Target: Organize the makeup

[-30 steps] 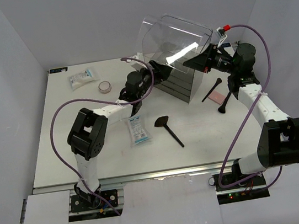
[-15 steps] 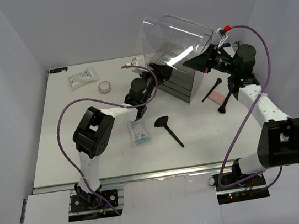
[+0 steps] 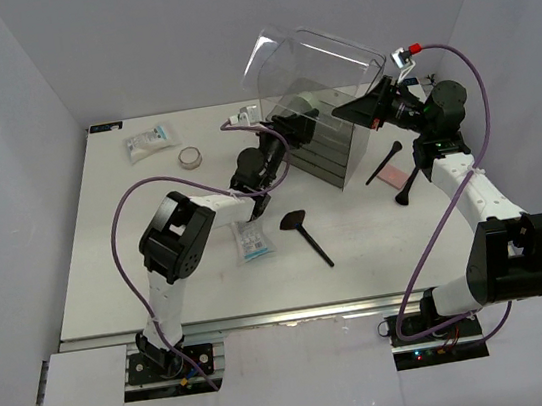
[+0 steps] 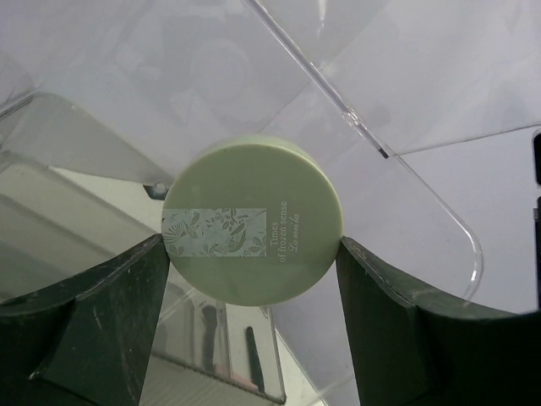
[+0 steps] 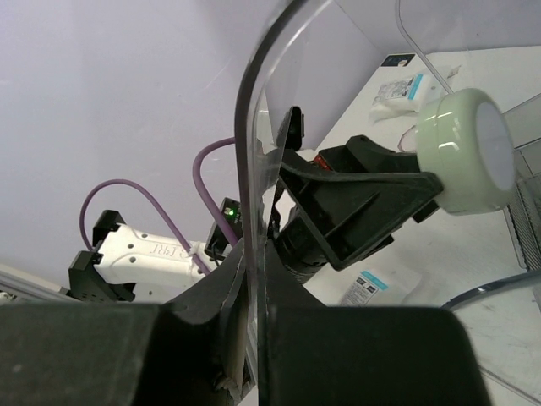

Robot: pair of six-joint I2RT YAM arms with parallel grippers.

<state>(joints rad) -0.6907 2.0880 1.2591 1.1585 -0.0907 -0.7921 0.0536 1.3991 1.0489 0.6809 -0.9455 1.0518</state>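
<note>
My left gripper point(image 4: 252, 247) is shut on a round pale green compact point(image 4: 254, 222) and holds it up inside the open top of the clear box, under the raised lid. In the top view the left gripper point(image 3: 292, 125) sits at the box's left side. My right gripper point(image 5: 254, 254) is shut on the edge of the clear lid point(image 5: 252, 144) and holds it open; it also shows in the top view point(image 3: 376, 107). The right wrist view shows the compact point(image 5: 469, 152) between the left fingers point(image 5: 363, 199).
The clear box with grey drawers point(image 3: 330, 152) stands at the back middle. On the table lie two white-and-blue packets point(image 3: 149, 140) point(image 3: 252, 238), a small round compact point(image 3: 189, 157), a flat-headed brush point(image 3: 306, 234), a slim brush point(image 3: 384, 161), a pink palette point(image 3: 389, 176) and a dark brush point(image 3: 408, 187).
My left gripper has moved up a little with the green compact, at the box's opening. The right gripper still holds the lid open.
</note>
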